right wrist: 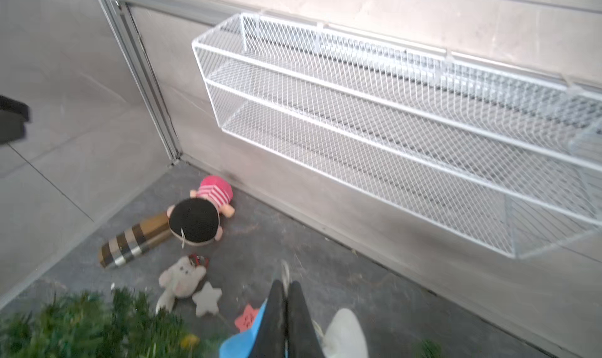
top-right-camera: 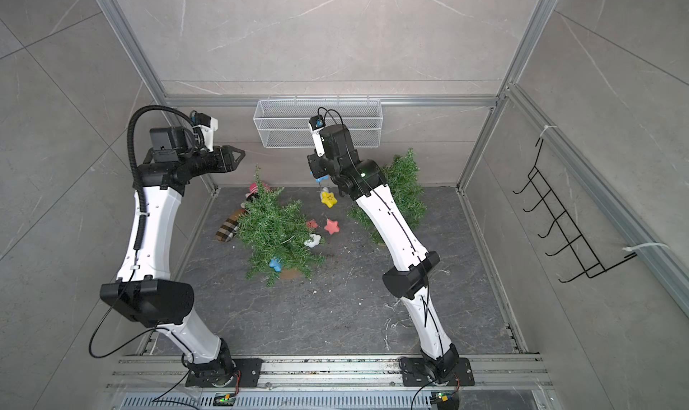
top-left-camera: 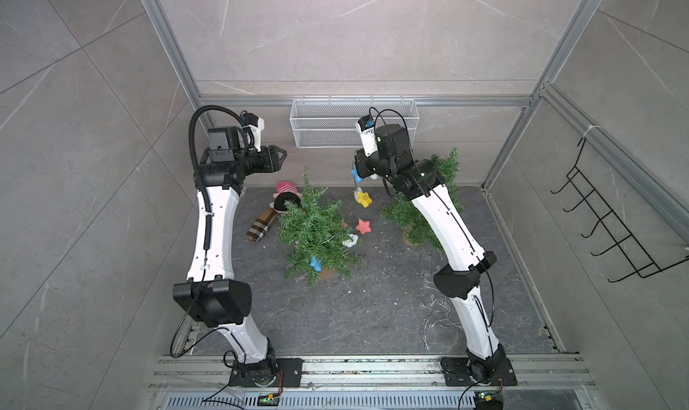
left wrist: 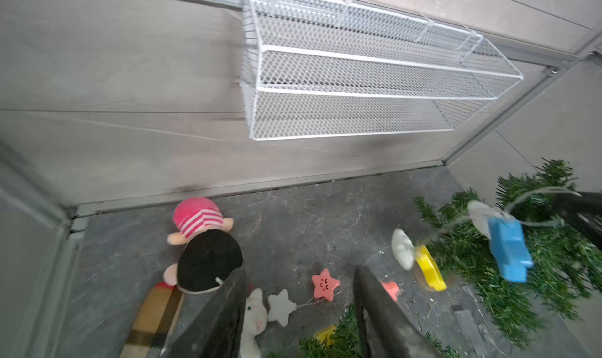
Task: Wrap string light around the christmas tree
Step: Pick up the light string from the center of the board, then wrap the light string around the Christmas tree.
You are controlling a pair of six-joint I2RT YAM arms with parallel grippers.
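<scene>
Pinching with our right gripper (right wrist: 286, 284), we have its two black fingers (right wrist: 301, 314) pressed together on the thin wire of the string light (top-left-camera: 363, 199), a chain of small plastic stars. A blue star (right wrist: 237, 345) hangs just at one side of those fingers and a white star (right wrist: 345, 333) at the other. Lower on the wire, beneath them, sit a yellow star (left wrist: 430, 271) and another white one (left wrist: 402, 249); whether these touch the dark stone floor (top-left-camera: 373, 315) we cannot tell. A pink star (top-left-camera: 363, 226) lies on that floor between the fingers and the small green artificial christmas tree (top-left-camera: 317, 233), and one more blue star (top-left-camera: 316, 264) sits low in its branches. Our left gripper (top-left-camera: 281, 154) hangs raised, well apart from the string. Its fingers (left wrist: 378, 307) are moderately spread with nothing between them, and the tree's top is just below their tips. Behind our right arm stands a second green tree (top-left-camera: 445, 173).
</scene>
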